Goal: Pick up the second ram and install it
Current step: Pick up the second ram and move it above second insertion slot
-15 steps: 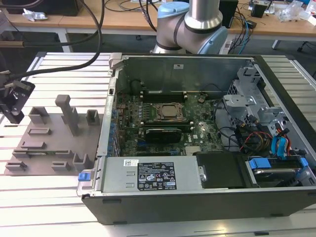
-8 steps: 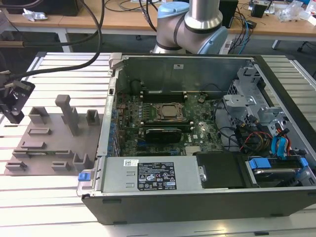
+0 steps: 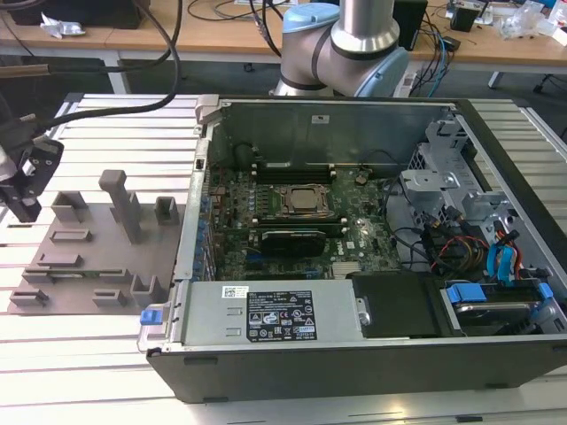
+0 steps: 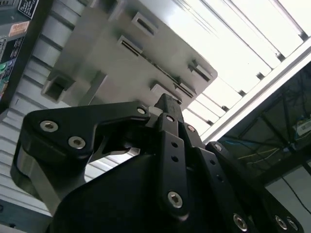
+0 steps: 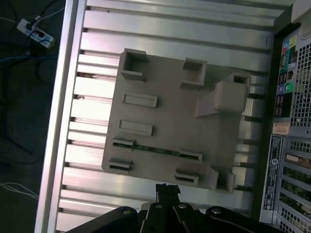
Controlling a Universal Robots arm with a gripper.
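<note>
In the exterior view, the open computer case [image 3: 354, 376] lies on its side on the ribbed metal tabletop [image 3: 89, 363]. I think it lies that way so the board inside faces up. On the exterior view's left, just beside the case, is a flat grey plastic plate [image 3: 93, 252] with little pockets and posts. My pincer [image 3: 25, 208] hangs over the plate's left edge.

In the second wrist view, the pincer [image 4: 167, 102] is black and looks hard, with shiny round screws. Its two tips look pressed together, with nothing between them. The grey plate [image 4: 121, 63] is beyond it.

In the first wrist view, the second ram [image 5: 155, 149] is a thin green stick. It stands on its long edge in the plate [image 5: 170, 116], with its ends tucked in two small pockets. I think the pockets keep it upright so it can be pinched from above. The pincer [image 5: 167, 188] is near the stick but not touching it, and it is closed and empty.
</note>
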